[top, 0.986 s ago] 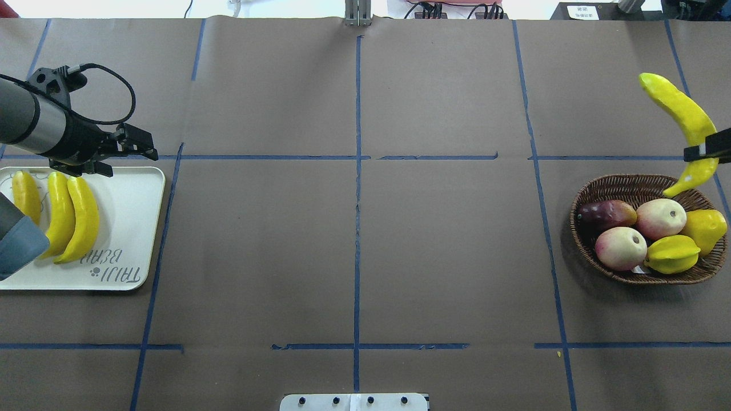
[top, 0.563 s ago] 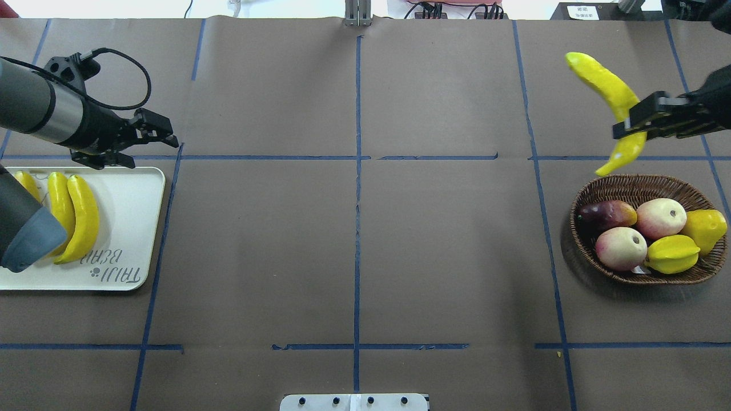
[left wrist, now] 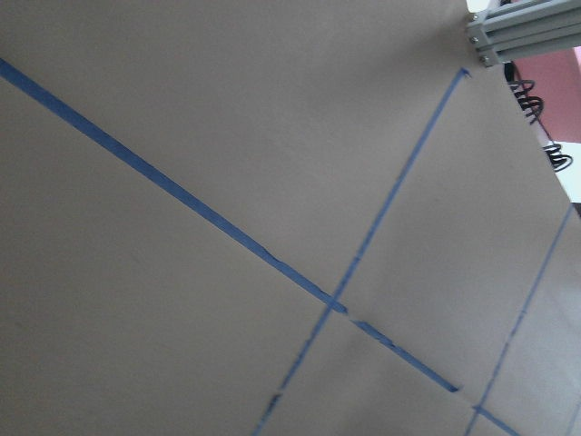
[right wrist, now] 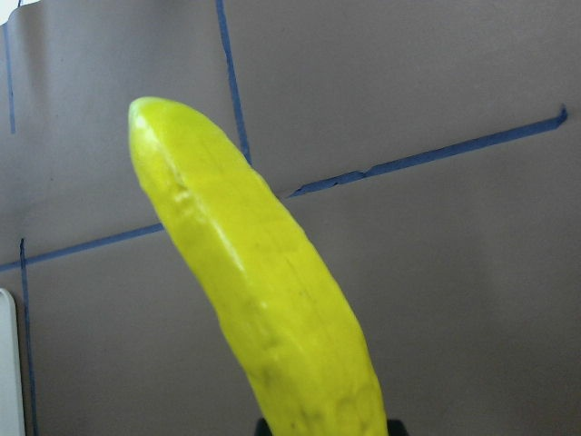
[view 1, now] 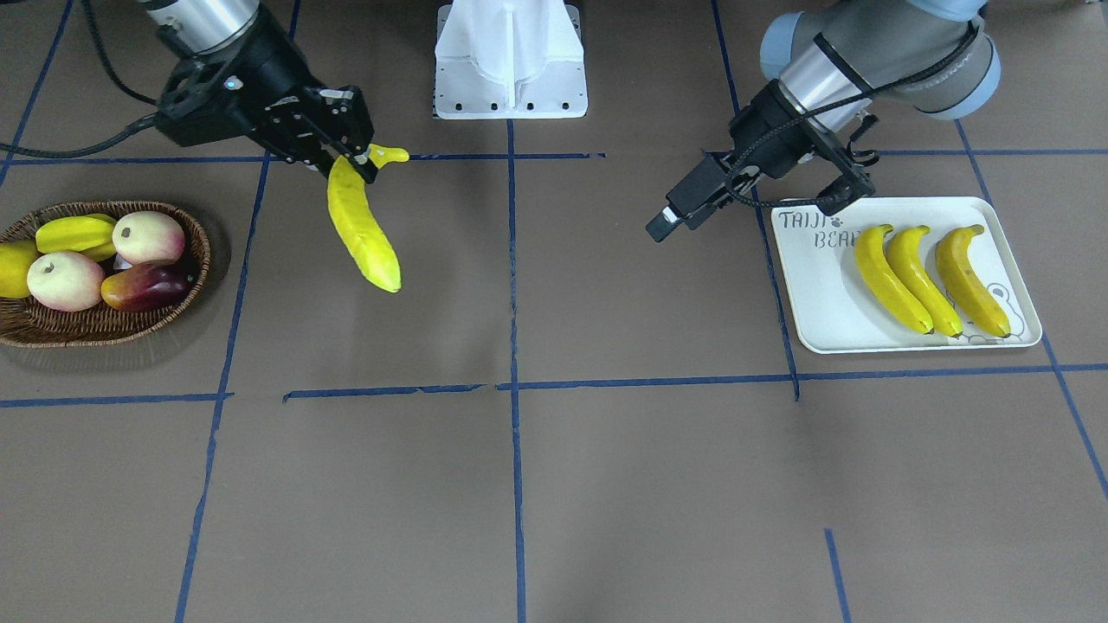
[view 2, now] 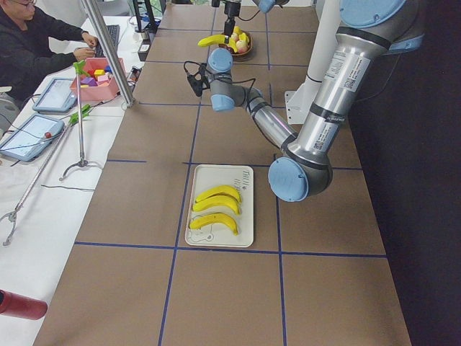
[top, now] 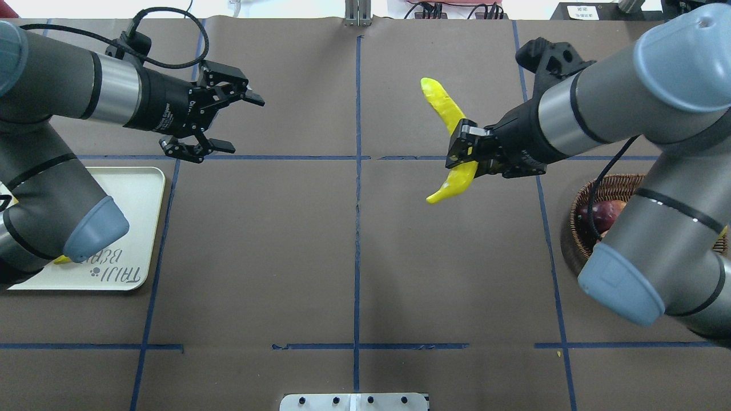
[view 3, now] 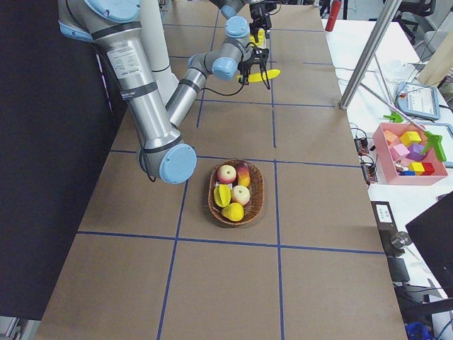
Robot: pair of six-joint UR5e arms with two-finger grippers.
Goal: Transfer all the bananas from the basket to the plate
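My right gripper point(top: 465, 153) is shut on one of the bananas point(top: 451, 123), holding it in the air over the table right of the centre line. That banana point(view 1: 363, 227) hangs tilted, and it fills the right wrist view point(right wrist: 263, 300). My left gripper point(top: 244, 125) is open and empty, left of centre and beyond the plate point(top: 134, 228). Three bananas point(view 1: 922, 279) lie side by side on the plate point(view 1: 814, 298). The wicker basket point(view 1: 86, 333) stands at the robot's right end and shows no bananas; in the overhead view the basket point(top: 614, 181) is mostly hidden by my right arm.
The basket holds two peaches point(view 1: 65, 279), a starfruit point(view 1: 74, 232), a dark mango point(view 1: 143, 285) and a yellow fruit point(view 1: 10, 266). Blue tape lines cross the brown table. The white robot base point(view 1: 511, 61) is at the front middle. A person point(view 2: 32, 43) sits at a side table.
My right gripper has carried the banana leftward from above the basket to near the table's middle. My left arm has swung right, away from the plate, and stays open.
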